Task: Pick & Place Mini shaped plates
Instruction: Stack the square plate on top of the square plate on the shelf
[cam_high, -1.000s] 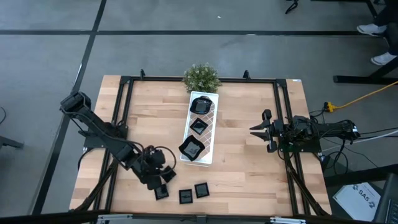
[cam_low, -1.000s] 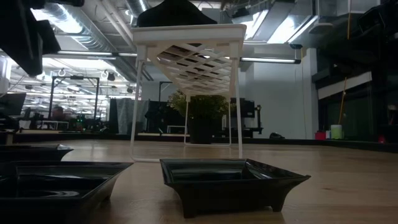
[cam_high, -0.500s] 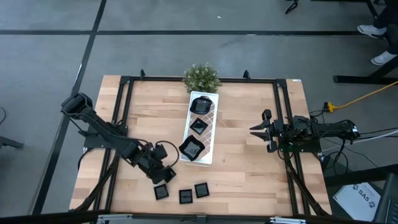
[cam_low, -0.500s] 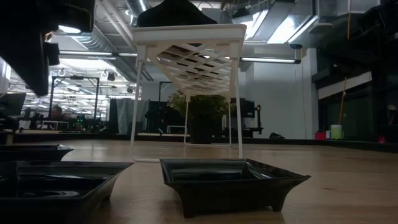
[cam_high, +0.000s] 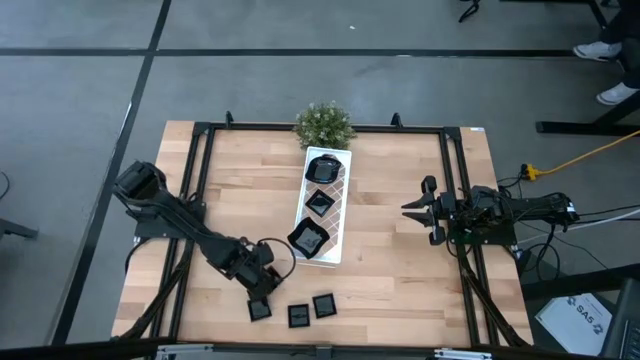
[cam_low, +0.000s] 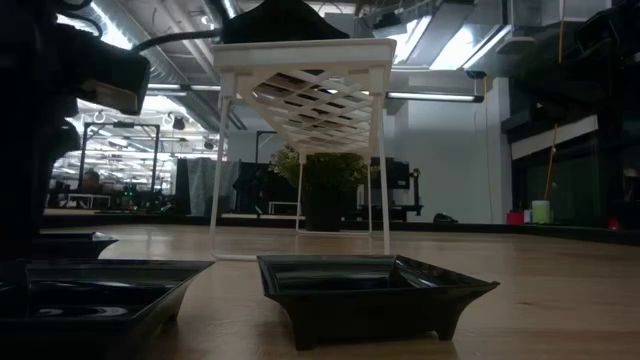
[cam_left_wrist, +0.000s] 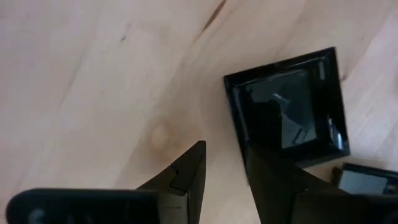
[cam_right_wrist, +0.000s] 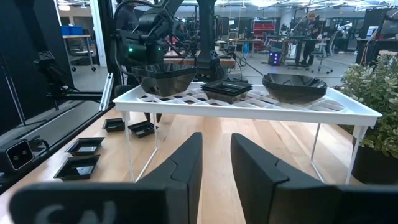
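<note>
Four small black square plates lie near the table's front edge: one at the left (cam_high: 259, 309), one behind it, one in the middle (cam_high: 298, 316), one at the right (cam_high: 324, 305). My left gripper (cam_high: 264, 291) hangs open just over the plate behind the left one, pointing steeply down. One finger (cam_left_wrist: 264, 171) shows in front of that plate's rim, the other over bare wood. The white lattice tray (cam_high: 343, 190) stands on legs and carries three more black plates (cam_high: 308, 238). My right gripper (cam_high: 406, 210) waits open at the table's right side, pointing level.
A small potted plant (cam_high: 323, 123) stands at the tray's far end. Black frame rails (cam_high: 200, 190) run along the table's sides. Bare wood lies between the tray and the left rail. In the low view the tray (cam_low: 300, 55) rises above a plate (cam_low: 375, 290).
My left gripper has sunk toward the plate behind the left one near the front edge and has tipped more steeply down, its fingers staying apart. The plates have not moved.
</note>
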